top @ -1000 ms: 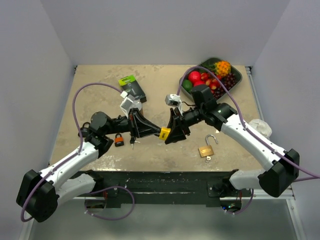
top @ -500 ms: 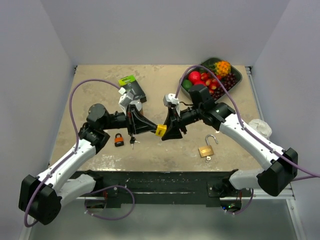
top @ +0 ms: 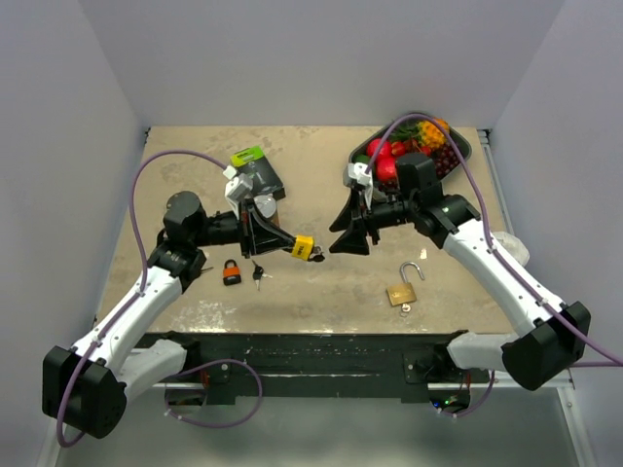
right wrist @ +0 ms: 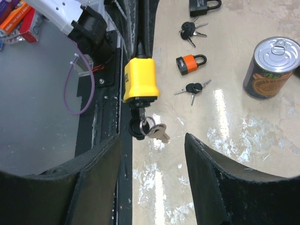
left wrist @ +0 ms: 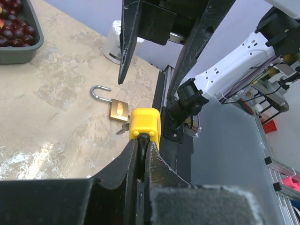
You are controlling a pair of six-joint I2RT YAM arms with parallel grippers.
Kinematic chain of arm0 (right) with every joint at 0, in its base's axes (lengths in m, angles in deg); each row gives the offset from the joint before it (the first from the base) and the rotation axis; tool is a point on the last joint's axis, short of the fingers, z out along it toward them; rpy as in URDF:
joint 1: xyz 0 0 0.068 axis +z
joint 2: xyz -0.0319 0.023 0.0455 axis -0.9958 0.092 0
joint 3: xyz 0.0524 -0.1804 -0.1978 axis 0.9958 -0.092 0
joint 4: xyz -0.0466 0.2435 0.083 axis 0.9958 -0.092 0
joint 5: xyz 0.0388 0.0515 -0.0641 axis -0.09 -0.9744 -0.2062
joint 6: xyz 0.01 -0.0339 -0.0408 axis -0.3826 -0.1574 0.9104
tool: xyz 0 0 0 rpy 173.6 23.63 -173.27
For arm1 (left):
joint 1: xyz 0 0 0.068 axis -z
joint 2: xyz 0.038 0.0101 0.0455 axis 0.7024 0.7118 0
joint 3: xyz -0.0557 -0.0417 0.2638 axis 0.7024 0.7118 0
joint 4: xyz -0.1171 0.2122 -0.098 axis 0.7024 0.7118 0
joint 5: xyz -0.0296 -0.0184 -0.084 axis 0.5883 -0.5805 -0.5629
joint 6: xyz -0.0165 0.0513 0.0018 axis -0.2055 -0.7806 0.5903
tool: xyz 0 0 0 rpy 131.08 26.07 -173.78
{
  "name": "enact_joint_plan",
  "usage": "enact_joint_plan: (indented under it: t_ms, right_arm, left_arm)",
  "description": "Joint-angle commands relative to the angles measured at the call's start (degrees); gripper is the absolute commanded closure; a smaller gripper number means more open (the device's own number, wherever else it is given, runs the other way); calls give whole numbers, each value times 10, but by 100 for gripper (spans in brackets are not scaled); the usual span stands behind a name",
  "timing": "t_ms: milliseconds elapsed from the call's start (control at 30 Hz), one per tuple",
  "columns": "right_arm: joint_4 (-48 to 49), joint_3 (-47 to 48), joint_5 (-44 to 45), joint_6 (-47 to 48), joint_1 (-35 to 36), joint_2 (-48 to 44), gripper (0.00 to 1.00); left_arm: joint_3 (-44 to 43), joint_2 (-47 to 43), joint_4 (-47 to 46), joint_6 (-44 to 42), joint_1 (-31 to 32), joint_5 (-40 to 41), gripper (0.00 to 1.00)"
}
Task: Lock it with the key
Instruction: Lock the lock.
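Far right, dark tray (top: 466, 148) of fruit (top: 429, 130), left gripper (top: 290, 245) clamping yellow padlock (top: 305, 248)

No word, number or brand can be read in any of the views. In the right wrist view, the yellow padlock (right wrist: 139, 79) at centre frame carries a small dark marking along its left edge, too small to make out. The can (right wrist: 271, 68) at the right edge has a dark and orange label with no legible print. The coloured boxes (right wrist: 18, 21) in the upper left corner are blurred. In the top view, the green-topped package (top: 265, 175) on the counter (top: 195, 146), upper middle, shows no readable lettering.
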Motion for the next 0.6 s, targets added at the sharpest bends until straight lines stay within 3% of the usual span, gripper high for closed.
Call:
enact_joint_plan:
  t_ms: [0,267,567]
  right_arm:
    - [65,0,3,-42,11,0,39]
    - [91,-7,28,-57,70,18,46]
    - [73,-26,62,-39,71,17,65]
  left_arm:
    - [-27,-8,-50,13,-1,-19,100]
    - [-26,-8,-63,23,0,-19,100]
    - [-30,-9,-60,22,0,-20,100]
